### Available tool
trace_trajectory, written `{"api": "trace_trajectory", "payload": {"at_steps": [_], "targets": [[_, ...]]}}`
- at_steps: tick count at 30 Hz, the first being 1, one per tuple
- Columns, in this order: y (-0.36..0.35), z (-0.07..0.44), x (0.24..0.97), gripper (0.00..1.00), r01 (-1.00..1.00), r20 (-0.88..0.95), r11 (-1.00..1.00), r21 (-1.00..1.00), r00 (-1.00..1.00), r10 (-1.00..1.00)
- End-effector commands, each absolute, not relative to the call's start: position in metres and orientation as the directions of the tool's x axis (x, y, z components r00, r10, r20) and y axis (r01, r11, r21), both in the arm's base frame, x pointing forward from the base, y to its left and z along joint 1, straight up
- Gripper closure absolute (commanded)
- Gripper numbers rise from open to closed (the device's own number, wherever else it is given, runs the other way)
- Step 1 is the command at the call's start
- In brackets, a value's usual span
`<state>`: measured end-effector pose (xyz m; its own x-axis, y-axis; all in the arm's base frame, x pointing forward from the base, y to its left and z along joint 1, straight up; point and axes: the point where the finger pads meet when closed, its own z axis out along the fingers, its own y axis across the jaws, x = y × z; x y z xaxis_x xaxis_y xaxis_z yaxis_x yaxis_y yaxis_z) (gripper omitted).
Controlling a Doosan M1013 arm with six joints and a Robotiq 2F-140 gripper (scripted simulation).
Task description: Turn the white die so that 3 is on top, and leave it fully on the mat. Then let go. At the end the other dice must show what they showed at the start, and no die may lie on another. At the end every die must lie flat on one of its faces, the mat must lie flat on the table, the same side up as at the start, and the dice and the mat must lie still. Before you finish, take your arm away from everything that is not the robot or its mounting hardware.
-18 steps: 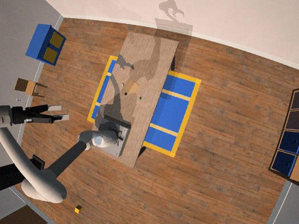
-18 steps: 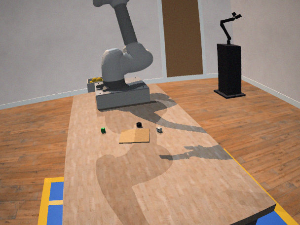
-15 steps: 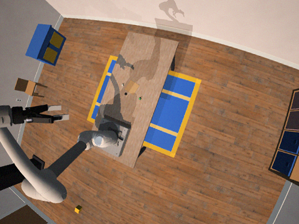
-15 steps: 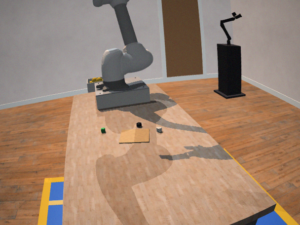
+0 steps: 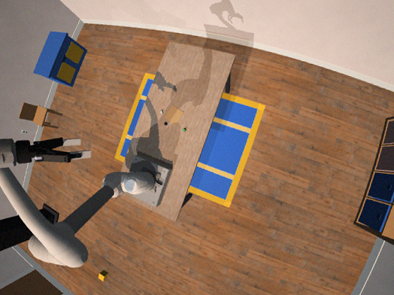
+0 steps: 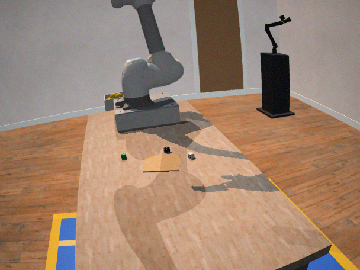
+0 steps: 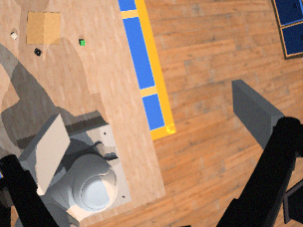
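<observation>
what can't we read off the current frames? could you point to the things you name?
- White die (image 5: 161, 111) (image 6: 190, 155) (image 7: 14, 35), its number on top: too small in all three views.
- Black die (image 5: 166, 123) (image 6: 167, 150) (image 7: 38, 52) and green die (image 5: 185, 129) (image 6: 124, 156) (image 7: 82, 42), top numbers: same.
- Gripper (image 5: 85, 149) (image 7: 147, 113) in the exterior view: out of frame, past the top edge.
</observation>
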<state>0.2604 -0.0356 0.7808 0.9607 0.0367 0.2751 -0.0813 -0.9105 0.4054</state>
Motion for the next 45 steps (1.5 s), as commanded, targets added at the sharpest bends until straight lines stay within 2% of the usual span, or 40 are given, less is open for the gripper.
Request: {"api": "trace_trajectory", "payload": {"at_steps": [1,4,6,7,9,10,13,14,16,18,22,23,25,27,28,30,33,34,37,38,40,42,43,45], "targets": [[-0.035,0.778,0.265,0.0,-0.077,0.272,-0.91,0.406,0.962,0.04],[-0.026,0.738,0.32,0.0,-0.03,0.233,-0.91,0.414,0.97,0.074],[-0.026,0.738,0.32,0.0,-0.03,0.233,-0.91,0.414,0.97,0.074],[-0.024,0.711,0.35,0.0,-0.002,0.209,-0.911,0.413,0.974,0.093],[-0.024,0.71,0.353,0.0,-0.002,0.209,-0.911,0.413,0.974,0.093],[-0.023,0.683,0.378,0.0,0.03,0.179,-0.913,0.406,0.977,0.112],[-0.023,0.672,0.39,0.0,0.03,0.179,-0.913,0.406,0.977,0.112],[-0.024,0.64,0.416,0.0,0.064,0.147,-0.918,0.391,0.98,0.131],[-0.024,0.64,0.416,0.0,0.064,0.147,-0.918,0.391,0.98,0.131],[-0.028,0.599,0.444,0.0,0.094,0.115,-0.926,0.365,0.983,0.145],[-0.03,0.569,0.469,0.0,0.094,0.115,-0.926,0.365,0.983,0.145],[-0.035,0.537,0.482,0.0,0.117,0.086,-0.937,0.329,0.985,0.153],[-0.039,0.515,0.497,0.0,0.117,0.086,-0.937,0.329,0.985,0.153],[-0.04,0.507,0.503,0.0,0.117,0.086,-0.937,0.329,0.985,0.153],[-0.046,0.472,0.513,0.0,0.129,0.061,-0.95,0.285,0.986,0.152],[-0.051,0.449,0.525,0.0,0.129,0.061,-0.95,0.285,0.986,0.152],[-0.053,0.44,0.53,0.0,0.129,0.061,-0.95,0.285,0.986,0.152],[-0.063,0.394,0.54,0.0,0.129,0.042,-0.963,0.237,0.989,0.143],[-0.068,0.373,0.548,0.0,0.129,0.042,-0.963,0.237,0.989,0.143],[-0.074,0.344,0.549,0.0,0.118,0.028,-0.975,0.187,0.992,0.125],[-0.081,0.317,0.556,0.0,0.118,0.028,-0.975,0.187,0.992,0.125],[-0.083,0.308,0.558,0.0,0.118,0.028,-0.975,0.187,0.992,0.125],[-0.091,0.272,0.557,0.0,0.097,0.018,-0.985,0.141,0.995,0.101],[-0.098,0.248,0.561,0.0,0.097,0.018,-0.985,0.141,0.995,0.101]]}}
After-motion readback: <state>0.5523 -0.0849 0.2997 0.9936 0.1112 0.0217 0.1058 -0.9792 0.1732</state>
